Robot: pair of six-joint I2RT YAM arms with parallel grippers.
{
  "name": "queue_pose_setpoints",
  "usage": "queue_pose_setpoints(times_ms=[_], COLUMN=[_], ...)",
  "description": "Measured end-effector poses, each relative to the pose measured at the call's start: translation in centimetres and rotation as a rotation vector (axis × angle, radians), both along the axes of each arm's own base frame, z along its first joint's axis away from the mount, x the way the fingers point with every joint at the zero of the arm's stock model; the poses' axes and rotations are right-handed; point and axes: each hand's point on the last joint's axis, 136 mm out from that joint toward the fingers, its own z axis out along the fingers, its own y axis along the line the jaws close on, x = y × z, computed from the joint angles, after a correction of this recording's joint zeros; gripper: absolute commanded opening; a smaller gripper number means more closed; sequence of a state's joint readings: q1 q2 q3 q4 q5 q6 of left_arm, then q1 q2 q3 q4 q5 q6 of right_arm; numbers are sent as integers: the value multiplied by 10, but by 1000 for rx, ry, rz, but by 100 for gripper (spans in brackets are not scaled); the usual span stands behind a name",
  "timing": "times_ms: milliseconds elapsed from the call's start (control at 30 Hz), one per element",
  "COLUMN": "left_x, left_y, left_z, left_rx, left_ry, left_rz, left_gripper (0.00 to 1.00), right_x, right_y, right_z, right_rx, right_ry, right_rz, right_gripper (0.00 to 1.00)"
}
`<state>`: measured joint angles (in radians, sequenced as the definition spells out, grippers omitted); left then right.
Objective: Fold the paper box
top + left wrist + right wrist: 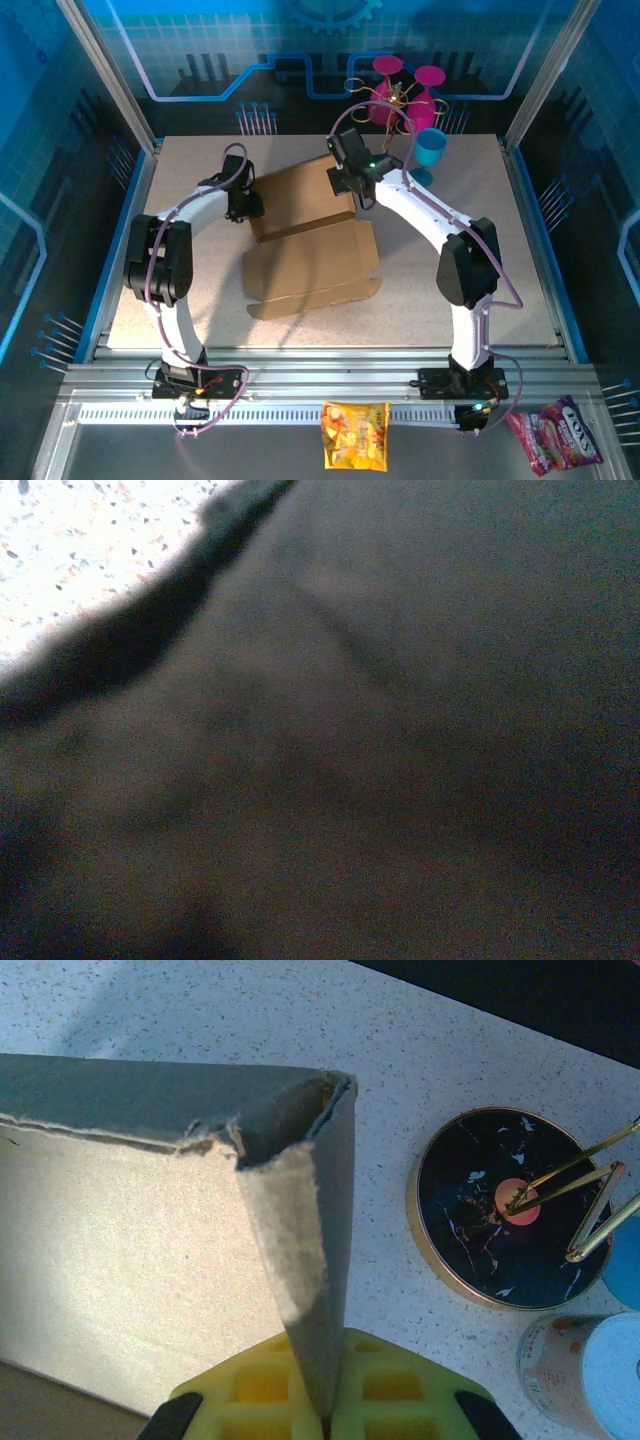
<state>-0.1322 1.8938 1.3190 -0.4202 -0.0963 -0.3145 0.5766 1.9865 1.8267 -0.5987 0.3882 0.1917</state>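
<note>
The paper box point(310, 265) is brown creased cardboard lying mid-table, its back part point(295, 195) raised between the two arms. My right gripper point(348, 185) is at the box's back right corner. In the right wrist view its yellow fingers point(250, 1385) are shut on the lower edge of an upright cardboard side wall point(300, 1210), which meets a long wall at a torn corner. My left gripper point(245, 205) sits against the box's back left edge. The left wrist view is dark and blurred, with cardboard point(380, 740) pressed close to the lens, so its jaws are hidden.
A gold wire stand on a round black base point(495, 1205) holds pink goblets point(410, 80) at the back right, next to a blue cup point(432, 150) and a paper cup point(590, 1370). A yellow snack bag point(355, 435) and a purple one point(555, 435) lie in front of the front rail.
</note>
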Motion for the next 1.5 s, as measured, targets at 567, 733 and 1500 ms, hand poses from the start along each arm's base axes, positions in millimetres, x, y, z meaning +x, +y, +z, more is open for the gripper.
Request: queue_pose_setpoints(times_ms=[567,733,1500], left_x=[-32,-32,-59], left_y=[-16,-17,-14], left_z=[16,38,69], left_rx=[-81,-93,-194], left_ry=[-20,-59,-105], left_rz=[9,16,-2], left_gripper=[66,68,68], right_x=[-2,-3,-5], right_y=[2,4,1], right_z=[-6,-11,-22], right_rx=[12,22,26], right_ry=[14,20,38], right_rz=[2,8,-8], right_gripper=[0,0,0])
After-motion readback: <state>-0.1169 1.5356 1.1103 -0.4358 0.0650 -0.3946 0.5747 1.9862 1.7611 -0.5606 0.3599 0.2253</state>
